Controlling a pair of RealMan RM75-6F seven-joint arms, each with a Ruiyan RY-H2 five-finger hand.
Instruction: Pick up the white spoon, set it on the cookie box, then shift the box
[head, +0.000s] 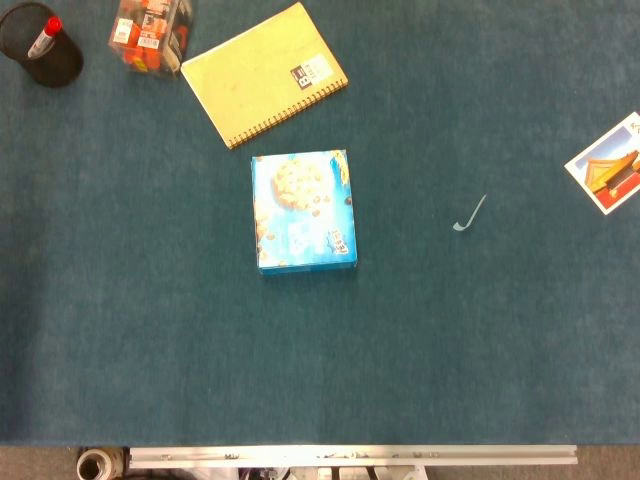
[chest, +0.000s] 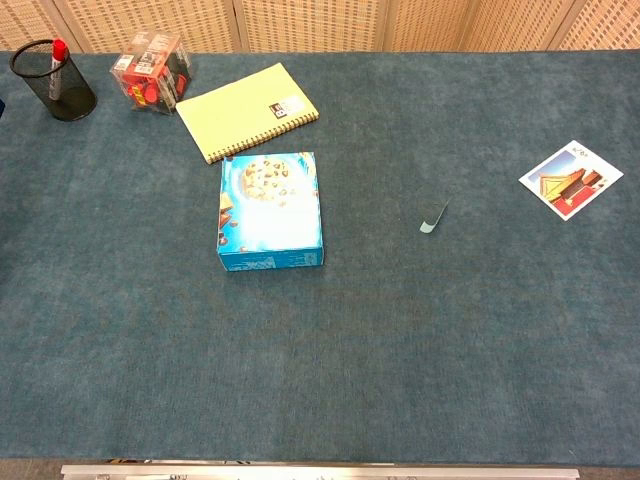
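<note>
No lettering can be read with confidence. The cookie box (head: 303, 211) carries white characters on its blue lid, too blurred to make out, and the yellow notebook (head: 264, 72) bears a small dark label with illegible print. The card (chest: 571, 179) shows tiny writing near one corner, too small to read.

Even soft light, head view perhaps blurrier

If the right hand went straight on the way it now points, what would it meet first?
That cannot be judged: neither hand shows in either view, so no pointing direction exists. The white spoon lies untouched on the table, right of the cookie box.
</note>
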